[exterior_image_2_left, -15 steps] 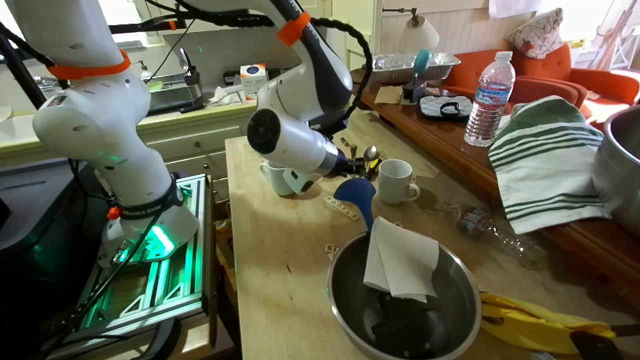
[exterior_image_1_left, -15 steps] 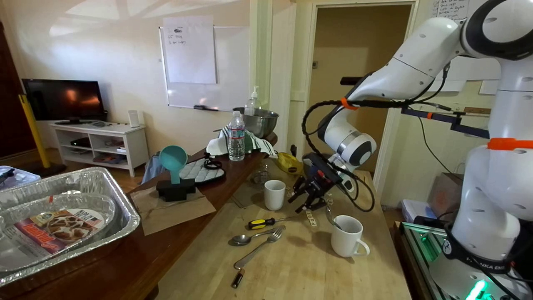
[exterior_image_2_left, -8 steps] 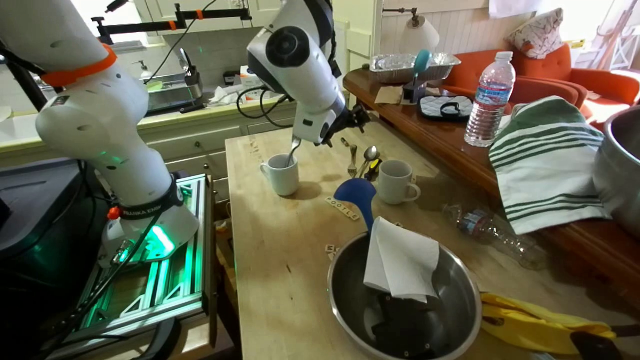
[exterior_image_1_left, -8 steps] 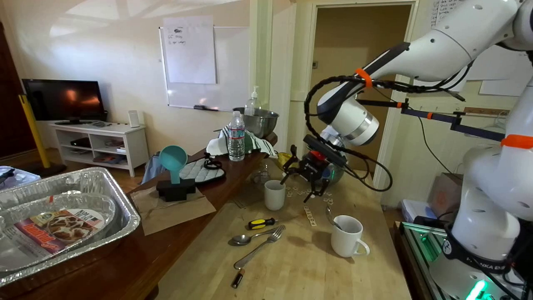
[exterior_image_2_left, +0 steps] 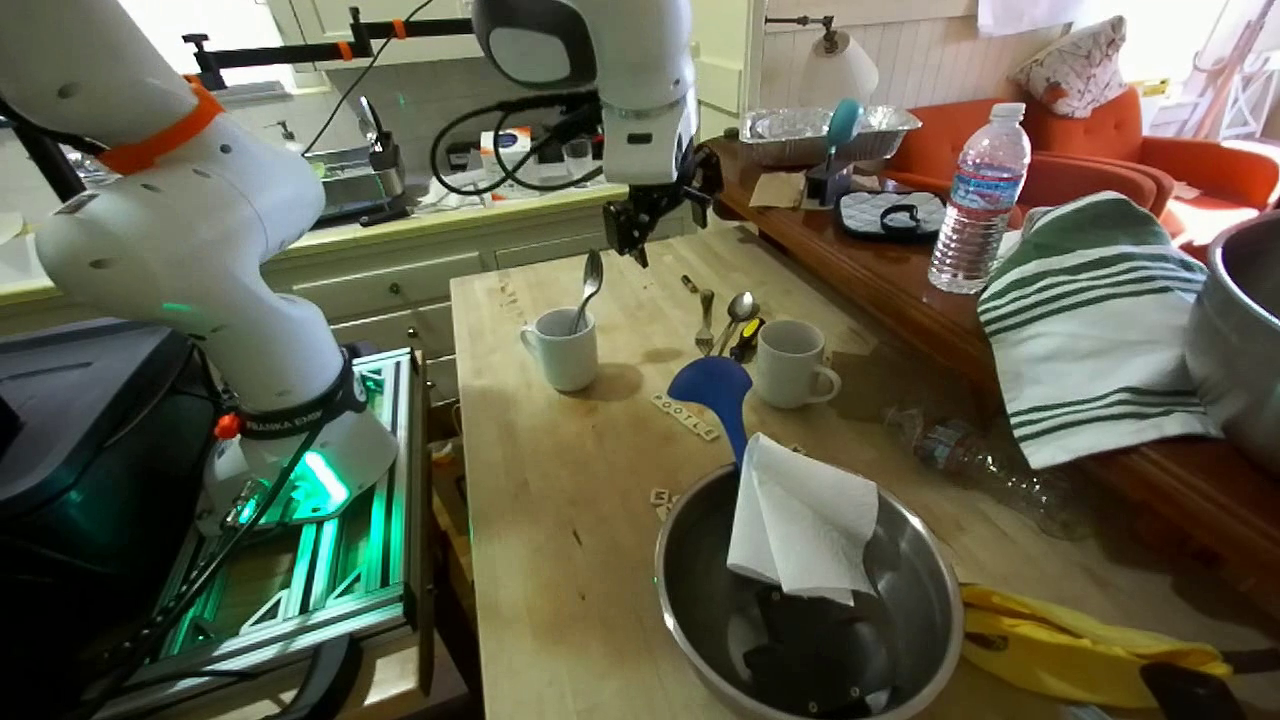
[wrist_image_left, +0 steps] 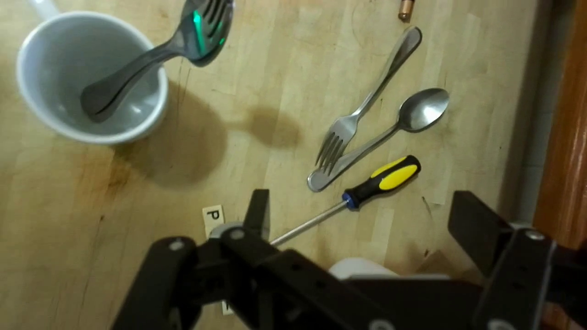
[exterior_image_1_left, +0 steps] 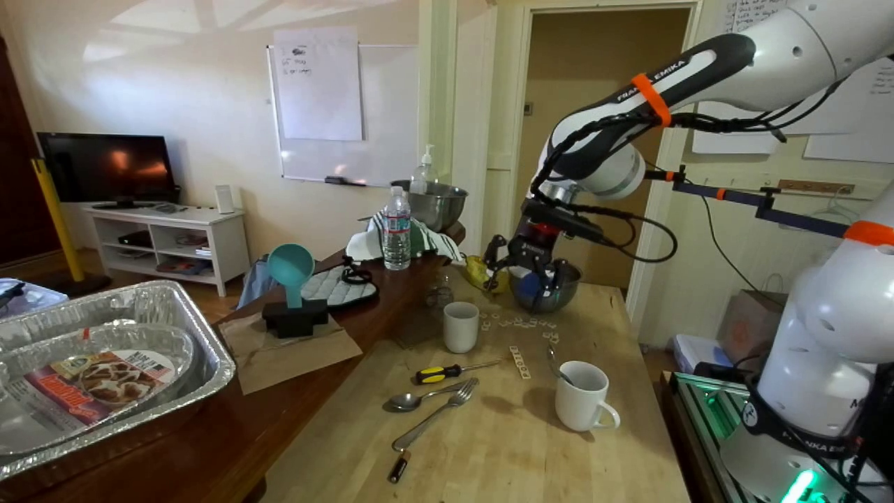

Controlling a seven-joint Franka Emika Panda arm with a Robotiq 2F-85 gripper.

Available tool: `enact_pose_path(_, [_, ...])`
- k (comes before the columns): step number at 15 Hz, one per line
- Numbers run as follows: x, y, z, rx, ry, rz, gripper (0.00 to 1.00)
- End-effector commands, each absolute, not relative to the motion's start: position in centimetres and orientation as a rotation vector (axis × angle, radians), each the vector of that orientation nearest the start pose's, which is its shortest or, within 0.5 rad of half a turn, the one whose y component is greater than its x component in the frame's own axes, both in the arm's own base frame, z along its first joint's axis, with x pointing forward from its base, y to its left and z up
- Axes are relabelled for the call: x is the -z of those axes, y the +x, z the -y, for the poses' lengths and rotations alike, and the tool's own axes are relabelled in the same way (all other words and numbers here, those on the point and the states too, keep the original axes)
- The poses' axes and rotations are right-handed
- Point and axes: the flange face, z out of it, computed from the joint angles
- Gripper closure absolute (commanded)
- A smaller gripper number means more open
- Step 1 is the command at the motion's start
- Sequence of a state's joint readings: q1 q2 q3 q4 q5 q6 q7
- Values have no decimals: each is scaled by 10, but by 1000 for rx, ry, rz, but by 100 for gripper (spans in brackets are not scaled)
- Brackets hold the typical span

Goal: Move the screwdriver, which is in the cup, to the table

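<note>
Claw released — the gripper point(wrist_image_left: 360, 213) has its jaws wide apart and hangs well above the table point(exterior_image_1_left: 517, 461). The screwdriver point(wrist_image_left: 362, 194) lies flat on the table, out of the cup point(exterior_image_1_left: 576, 409), yellow-and-black handle toward the dark wooden ledge point(wrist_image_left: 566, 183), same spot as a second ago. Main change is the arm point(exterior_image_1_left: 761, 84): earlier the gripper was low and tilted near the shaft's tip, now it's lifted and points more steeply down, in front of the steel bowl point(exterior_image_1_left: 570, 286) as seen in an exterior view. The arm also hid part of the cup before in an exterior view; now the cup is in full sight there, upright, silver cutlery point(wrist_image_left: 202, 41) leaning out over its rim — no shift. Loose fork point(wrist_image_left: 351, 123) and spoon point(wrist_image_left: 403, 120) lie just beside the screwdriver, tines across the spoon's handle, same as before. Other white mug point(exterior_image_1_left: 461, 328) stands near the screwdriver, lettered tiles point(exterior_image_1_left: 519, 363) in a row by the shaft's tip, both unmoved.
</note>
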State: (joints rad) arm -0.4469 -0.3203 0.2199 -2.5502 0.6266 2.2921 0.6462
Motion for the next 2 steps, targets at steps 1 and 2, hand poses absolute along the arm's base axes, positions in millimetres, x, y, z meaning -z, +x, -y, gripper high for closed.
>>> enact_pose_path(1, [-398,421,89,-19,-2198,-1630,0])
enact_pose_path(2, [-404,419,91,-10,-2206,-1628,0])
